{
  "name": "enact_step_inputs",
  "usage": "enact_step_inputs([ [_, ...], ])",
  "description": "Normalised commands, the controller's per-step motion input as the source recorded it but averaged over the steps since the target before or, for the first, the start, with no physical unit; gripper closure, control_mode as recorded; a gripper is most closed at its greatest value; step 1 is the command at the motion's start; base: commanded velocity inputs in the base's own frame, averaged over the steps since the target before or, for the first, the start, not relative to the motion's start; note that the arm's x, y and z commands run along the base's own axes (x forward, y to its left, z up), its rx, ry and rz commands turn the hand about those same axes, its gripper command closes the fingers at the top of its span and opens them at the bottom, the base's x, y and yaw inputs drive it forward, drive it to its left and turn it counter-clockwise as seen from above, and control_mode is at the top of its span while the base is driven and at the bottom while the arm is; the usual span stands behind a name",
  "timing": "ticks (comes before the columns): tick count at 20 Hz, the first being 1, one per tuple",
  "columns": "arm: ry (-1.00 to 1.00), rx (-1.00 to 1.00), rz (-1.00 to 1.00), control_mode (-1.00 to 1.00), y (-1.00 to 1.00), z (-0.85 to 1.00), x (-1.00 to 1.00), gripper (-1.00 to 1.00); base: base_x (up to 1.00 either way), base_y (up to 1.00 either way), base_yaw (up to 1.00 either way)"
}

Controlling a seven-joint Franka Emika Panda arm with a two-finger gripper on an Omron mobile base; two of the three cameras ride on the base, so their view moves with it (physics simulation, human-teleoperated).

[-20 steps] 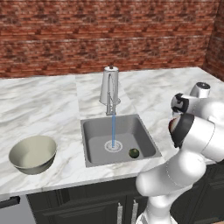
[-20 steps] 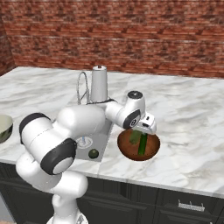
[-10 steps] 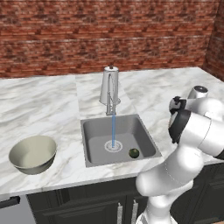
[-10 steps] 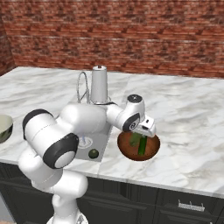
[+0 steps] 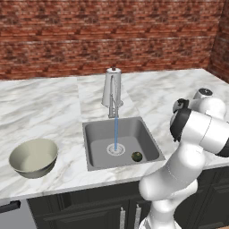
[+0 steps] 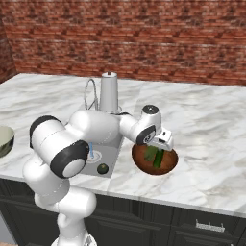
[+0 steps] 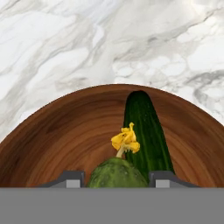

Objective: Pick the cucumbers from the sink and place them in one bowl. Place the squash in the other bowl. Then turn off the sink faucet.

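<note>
**Claw over the wooden bowl, 1 cucumber in its grip**

A red brick wall [image 5: 112,36] backs a white marbled table [image 5: 40,107] with dark cabinets [image 6: 202,226] under its front edge. A square grey sink [image 5: 96,154] is sunk into the table, and the tall silvery-white faucet [image 5: 112,91] behind it runs: a thin blue stream of water [image 5: 116,132] falls to the round white-rimmed drain [image 5: 116,150].

The small, round dark green squash [image 5: 137,156] lies on the sink floor near the front right corner, apart from the drain. In the right base view it sits at [image 6: 102,168].

The deep pale grey-beige bowl [image 5: 33,157] stands on the table left of the sink, near the front edge.

The shallow reddish-brown wooden bowl [image 6: 154,159] stands on the table just right of the sink. The claw [image 6: 158,148] hangs over it, pointing down. In the hand view the claw [image 7: 117,179] is closed on the plumper, lighter green cucumber [image 7: 116,173], which sits between the 2 dark fingertips [image 7: 70,178] and carries a yellow flower [image 7: 125,140] at its end. The long, dark green cucumber [image 7: 146,135] lies inside the bowl [image 7: 57,140], just beside the held one; whether the 2 touch is unclear.
</note>
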Motion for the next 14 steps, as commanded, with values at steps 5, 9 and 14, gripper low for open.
enact_step_inputs([
  [5,0.00,0.00,0.02,-1.00,-0.02,0.05,-0.32,-1.00,0.00,0.00,0.00],
  [9,0.00,0.00,0.01,-1.00,0.10,0.18,-0.36,-1.00,0.00,0.00,0.00],
  [14,0.00,0.00,0.02,-1.00,0.12,0.42,-0.15,-1.00,0.00,0.00,0.00],
])
